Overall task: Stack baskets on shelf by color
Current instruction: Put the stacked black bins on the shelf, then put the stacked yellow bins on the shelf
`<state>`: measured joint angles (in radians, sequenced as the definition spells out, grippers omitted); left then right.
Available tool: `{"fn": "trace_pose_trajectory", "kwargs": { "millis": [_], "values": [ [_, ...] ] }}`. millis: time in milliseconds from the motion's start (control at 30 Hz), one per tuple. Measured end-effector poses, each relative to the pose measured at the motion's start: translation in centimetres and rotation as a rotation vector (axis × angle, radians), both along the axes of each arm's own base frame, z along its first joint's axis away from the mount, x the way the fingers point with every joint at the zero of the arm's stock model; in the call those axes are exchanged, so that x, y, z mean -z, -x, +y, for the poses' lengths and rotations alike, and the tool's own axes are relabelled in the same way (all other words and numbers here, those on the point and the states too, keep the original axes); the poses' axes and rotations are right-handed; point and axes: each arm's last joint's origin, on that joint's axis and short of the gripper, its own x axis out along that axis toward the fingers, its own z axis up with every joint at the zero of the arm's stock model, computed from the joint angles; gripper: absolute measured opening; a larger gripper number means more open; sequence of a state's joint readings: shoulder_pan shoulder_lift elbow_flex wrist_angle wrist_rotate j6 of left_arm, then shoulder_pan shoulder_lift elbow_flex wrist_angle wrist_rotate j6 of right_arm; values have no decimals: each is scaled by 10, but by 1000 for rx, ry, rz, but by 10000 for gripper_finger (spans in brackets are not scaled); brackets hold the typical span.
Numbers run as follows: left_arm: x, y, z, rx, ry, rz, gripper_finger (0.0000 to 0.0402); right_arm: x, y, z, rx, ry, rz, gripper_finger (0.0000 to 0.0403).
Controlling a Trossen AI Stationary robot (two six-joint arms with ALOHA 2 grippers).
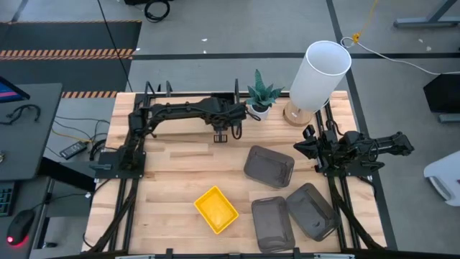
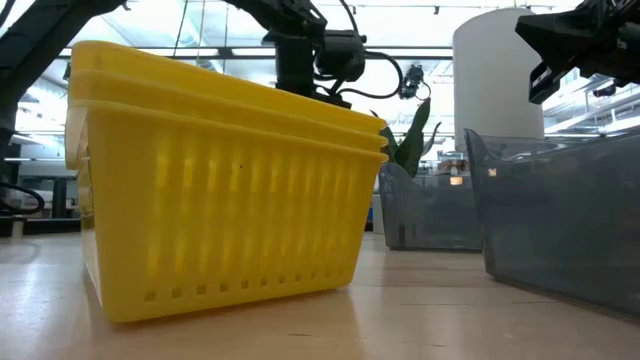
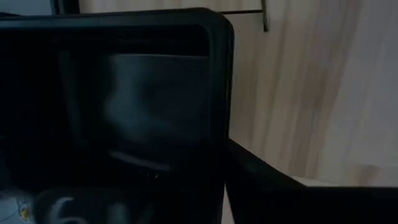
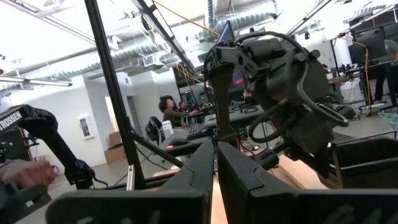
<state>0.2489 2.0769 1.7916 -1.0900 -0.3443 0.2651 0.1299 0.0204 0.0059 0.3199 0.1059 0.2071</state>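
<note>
- Left pincer [image 1: 221,137] reaching over the far edge of the worktop [image 1: 172,180], near 12 o'clock, just beside the potted plant [image 1: 261,97]; a black basket [image 3: 124,112] fills the left wrist view, close against the pincer; whether gripped or just let go cannot be told.
- Right pincer [image 1: 305,147] parked at 3 o'clock, fingers drawn close together, nothing between them.
- Yellow baskets [image 1: 216,210] nested as one stack on the worktop near 6 o'clock, not yet on the shelf.
- Three grey baskets loose on the worktop: one [image 1: 269,166] near the centre at 3 o'clock, two more [image 1: 273,223] [image 1: 311,211] at 5 o'clock, none stacked.
- Shelf hard to make out under the left arm at the far edge; only a thin black rod visible in the left wrist view.
- Judged: black baskets being handled at the far edge; yellow and grey left to move.
</note>
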Motion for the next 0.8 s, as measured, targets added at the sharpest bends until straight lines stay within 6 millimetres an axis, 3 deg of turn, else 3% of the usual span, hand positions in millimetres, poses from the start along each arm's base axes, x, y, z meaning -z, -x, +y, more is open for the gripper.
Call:
{"fn": "trace_pose_trajectory", "kwargs": {
  "millis": [233, 400, 600, 800],
  "values": [
    [-2, -2, -8, 2, -29, -9, 154, 0, 0, 0, 0, 0, 0, 27],
    [-19, 2, -22, -4, -114, -30, 203, 0, 0, 0, 0, 0, 0, 27],
    [-31, 5, -45, -29, -89, -73, 212, 0, 0, 0, 0, 0, 0, 27],
    [-28, 2, -85, -85, 312, -138, 190, 0, 0, 0, 0, 0, 0, 27]
  ]
}}
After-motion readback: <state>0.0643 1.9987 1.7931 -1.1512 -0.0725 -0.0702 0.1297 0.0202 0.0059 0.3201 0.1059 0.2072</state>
